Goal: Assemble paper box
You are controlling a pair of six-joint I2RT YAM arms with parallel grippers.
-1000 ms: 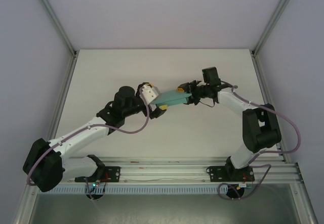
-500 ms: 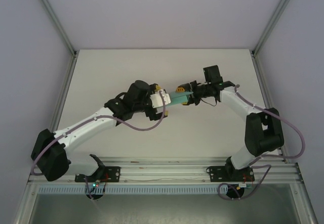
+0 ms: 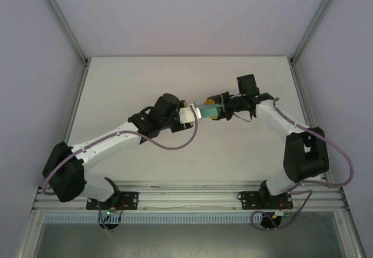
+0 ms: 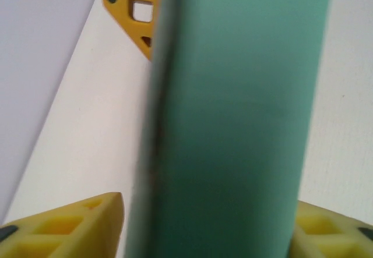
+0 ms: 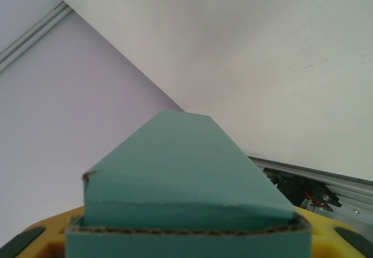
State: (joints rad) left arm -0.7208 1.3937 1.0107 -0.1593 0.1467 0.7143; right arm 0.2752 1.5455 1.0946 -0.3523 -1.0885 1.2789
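At opposite ends of the paper box (image 3: 205, 112), the right pincer is closed on card and the left is still closing. The left gripper (image 3: 191, 114) is closing on its left end, yellow fingers (image 4: 87, 226) either side of it but not yet pressed to it, and the right gripper (image 3: 218, 111) takes its right end. The box's long axis runs straight from 1 pincer to the other, so neither arm is nearer. It is slim, rectangular, flat-sided matte teal card, with a raw fibrous edge at the right-hand end. Beneath it, apart, lies the smooth white table (image 3: 145, 77). Any next fold, I judge, must work along that axis.
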